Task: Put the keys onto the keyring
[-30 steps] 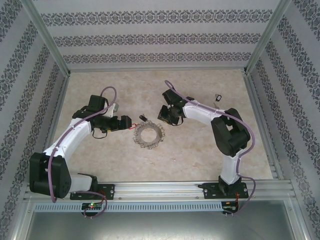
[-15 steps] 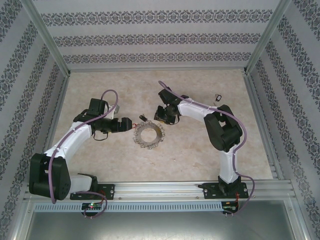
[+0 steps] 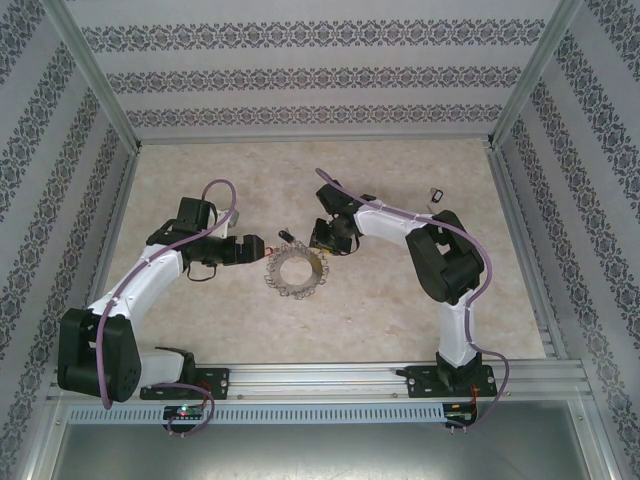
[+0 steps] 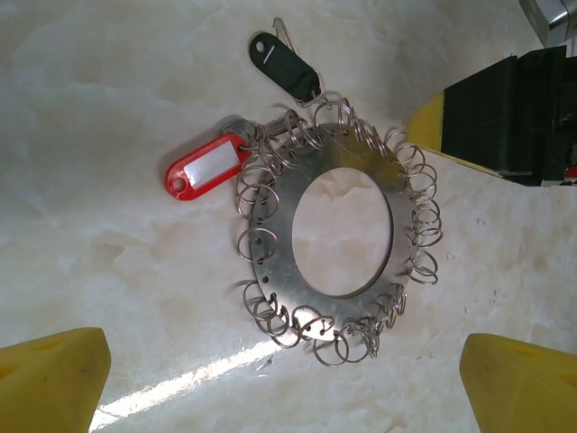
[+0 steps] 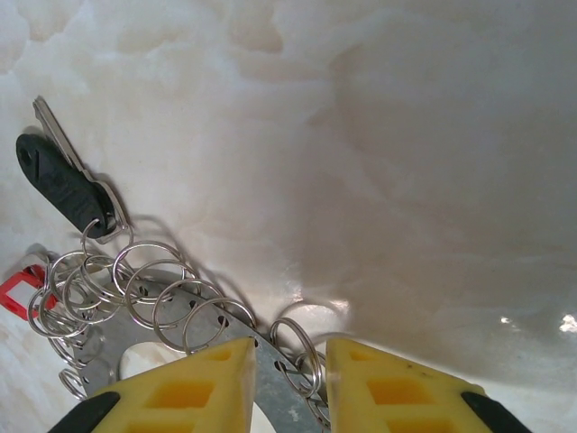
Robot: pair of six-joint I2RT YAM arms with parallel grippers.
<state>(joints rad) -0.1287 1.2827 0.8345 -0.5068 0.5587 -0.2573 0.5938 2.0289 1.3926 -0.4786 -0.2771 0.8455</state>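
So the left arm [image 3: 150,275] comes up from its base and angles in toward the middle, wrist low. The left gripper [image 3: 262,243] points right with its yellow fingers [image 4: 50,379] spread as wide as they go. The right arm [image 3: 390,218] is folded sharply at the elbow, forearm stretched out to the left, and the right gripper [image 3: 322,240] is tipped down low. Its finger pads [image 5: 194,388] are pulled in to a narrow gap, and I honestly can't tell if they're clamping anything.

The keyring [image 4: 270,225] is a flat silvery metal annulus. It lies flat at centre frame in the left wrist view, its rim fringed with small split rings. A black-headed key [image 4: 284,65] lies at its upper edge. A red tag [image 4: 203,167] lies at its upper left.
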